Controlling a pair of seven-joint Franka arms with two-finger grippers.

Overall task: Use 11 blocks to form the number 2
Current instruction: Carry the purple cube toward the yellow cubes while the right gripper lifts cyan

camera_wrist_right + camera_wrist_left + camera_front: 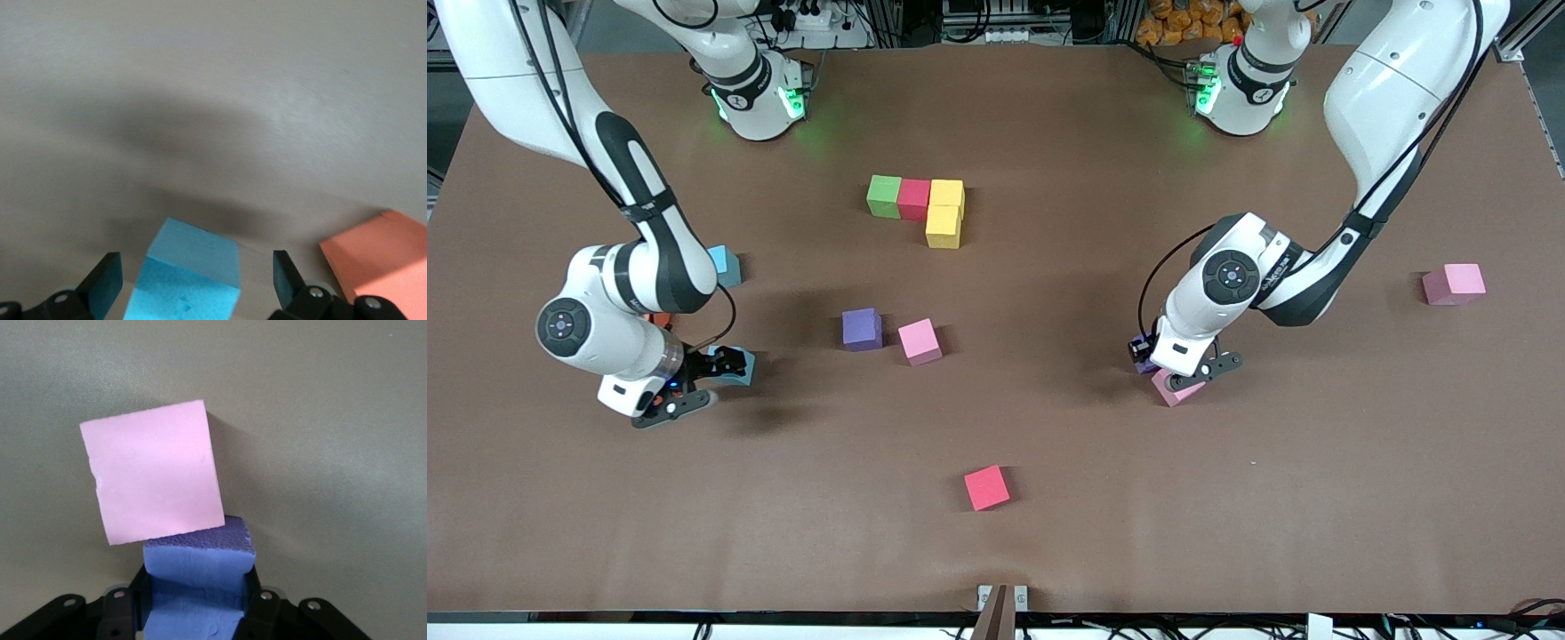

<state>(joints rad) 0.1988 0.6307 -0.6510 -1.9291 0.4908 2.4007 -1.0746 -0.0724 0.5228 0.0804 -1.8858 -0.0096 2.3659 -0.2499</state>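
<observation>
Near the arms' bases, a green block (884,196), a red block (913,198) and a yellow block (947,191) form a row. A second yellow block (943,228) touches its end, nearer the camera. My left gripper (197,603) is closing on a purple block (199,553), right beside a pink block (153,480). Its place at the left arm's end (1158,363) shows from the front. My right gripper (197,283) is open around a light blue block (190,277) on the table, fingers apart from it.
Loose on the table are a purple block (862,328), a pink block (919,341), a pink block (1454,284) at the left arm's end and a coral-red cube (986,488). A light blue block (727,265) peeks from under the right arm. An orange cube (380,257) lies beside the right gripper.
</observation>
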